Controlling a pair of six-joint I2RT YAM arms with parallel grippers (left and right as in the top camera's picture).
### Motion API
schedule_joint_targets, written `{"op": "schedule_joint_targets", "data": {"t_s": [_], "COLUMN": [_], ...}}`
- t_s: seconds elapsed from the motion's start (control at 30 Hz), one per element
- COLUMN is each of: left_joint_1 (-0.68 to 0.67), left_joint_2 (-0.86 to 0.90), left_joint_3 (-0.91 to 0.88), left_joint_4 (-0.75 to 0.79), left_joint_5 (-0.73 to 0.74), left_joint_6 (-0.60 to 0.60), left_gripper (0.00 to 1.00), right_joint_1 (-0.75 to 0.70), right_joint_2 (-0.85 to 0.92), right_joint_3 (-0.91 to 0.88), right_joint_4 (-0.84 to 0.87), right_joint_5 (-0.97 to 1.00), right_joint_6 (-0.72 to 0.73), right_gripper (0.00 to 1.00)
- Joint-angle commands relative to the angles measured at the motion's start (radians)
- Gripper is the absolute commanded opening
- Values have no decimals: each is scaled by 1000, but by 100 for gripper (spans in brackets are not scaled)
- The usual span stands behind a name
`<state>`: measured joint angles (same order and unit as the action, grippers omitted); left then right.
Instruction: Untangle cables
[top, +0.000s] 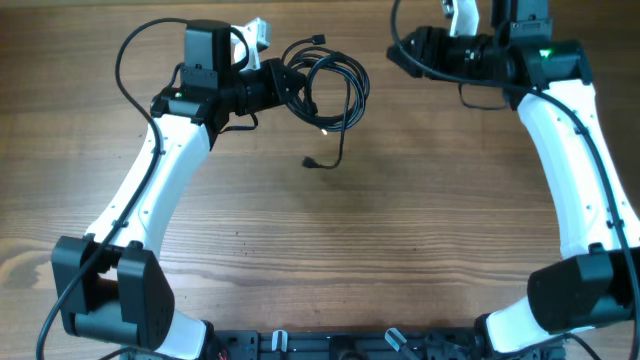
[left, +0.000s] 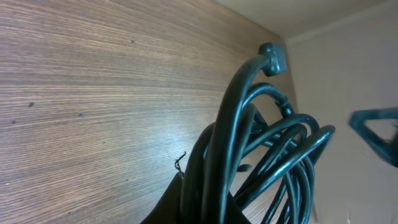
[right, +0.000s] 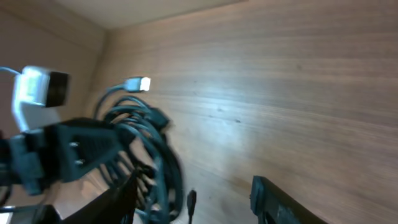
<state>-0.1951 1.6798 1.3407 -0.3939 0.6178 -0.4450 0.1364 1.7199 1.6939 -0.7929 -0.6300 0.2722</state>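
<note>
The cables are a bundle of thin black loops at the far side of the table, left of centre. My left gripper is shut on the bundle's left side. In the left wrist view several strands run up out of the jaws, and one plug sticks up. A loose plug end trails toward the middle. My right gripper is open and empty, to the right of the bundle and apart from it. The right wrist view shows the bundle ahead of its spread fingers.
The wooden table fills the overhead view. The white arms stand at both sides, each with thick black wires of its own. The left gripper shows in the right wrist view, holding the bundle. A pale wall runs behind the table's far edge.
</note>
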Motion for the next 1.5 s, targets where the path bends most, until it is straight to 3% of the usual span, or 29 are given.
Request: {"op": "schedule_joint_targets", "data": {"t_s": [0.0,0.2,0.57,0.87,1.1,1.33,1.47], "left_joint_1": [3,3,2,1,2,2,2], "left_joint_2": [-36,-36,-36,-36,-36,-36,-36], "left_joint_3": [4,4,4,4,4,4,4], "left_joint_4": [-1,-27,-37,-44,-53,-92,-110], "left_joint_5": [-14,-14,-12,-1,-11,-89,-97], "left_joint_6": [-35,-35,-95,-95,-94,-82,-29], "left_gripper": [4,4,4,4,4,4,4], "right_joint_1": [107,237,312,345,339,269,138], "right_joint_2": [-9,2,150,232,232,90,-20], "right_joint_3": [19,-8,-8,-8,-7,-7,-7], "right_joint_4": [40,93,157,318,323,317,278], "right_joint_5": [0,104,139,144,161,21,-20], "right_joint_6": [72,223,309,338,340,331,330], "right_gripper": [57,49,39,38,4,4,4]}}
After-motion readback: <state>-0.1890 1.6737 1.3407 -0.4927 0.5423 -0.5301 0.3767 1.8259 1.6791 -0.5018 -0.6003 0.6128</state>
